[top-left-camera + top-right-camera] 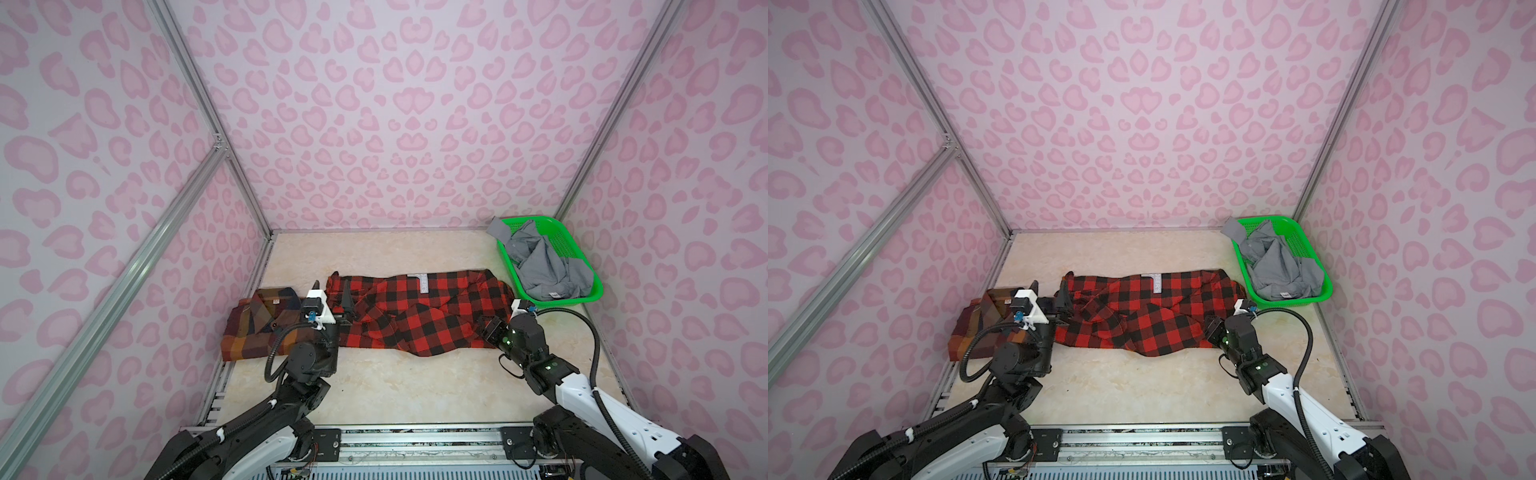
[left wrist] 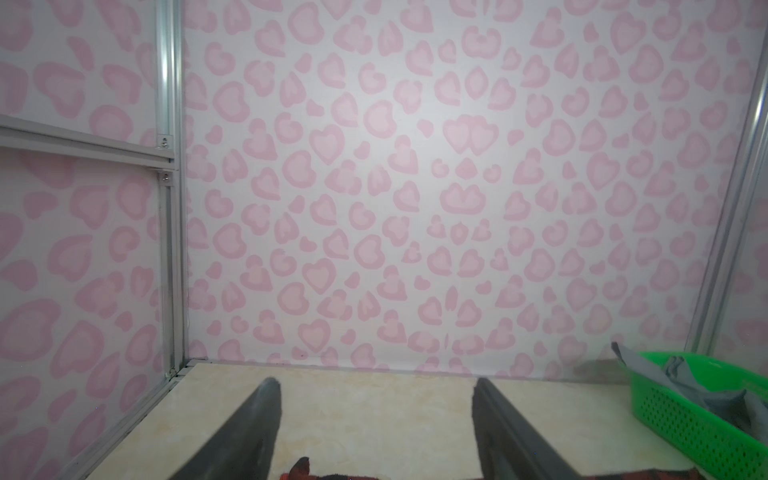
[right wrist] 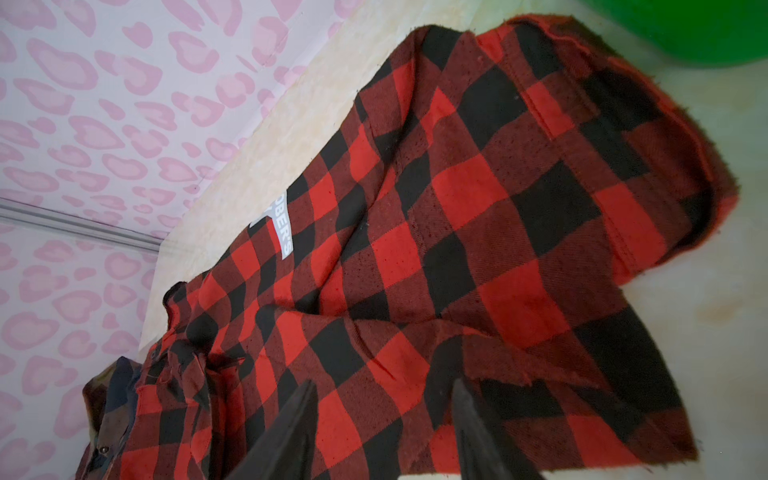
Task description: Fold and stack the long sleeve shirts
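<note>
You've got a red-and-black buffalo check flannel; its label is pale grey, lettered. Your plaid shirt runs dark brown, orange and navy. The grey shirt is plain, no pattern. The basket is bright green mesh. Your table is cream, faintly marbled. The walls around you are pale lilac with pink heart-like leopard spots. The frame bars are silver.
</note>
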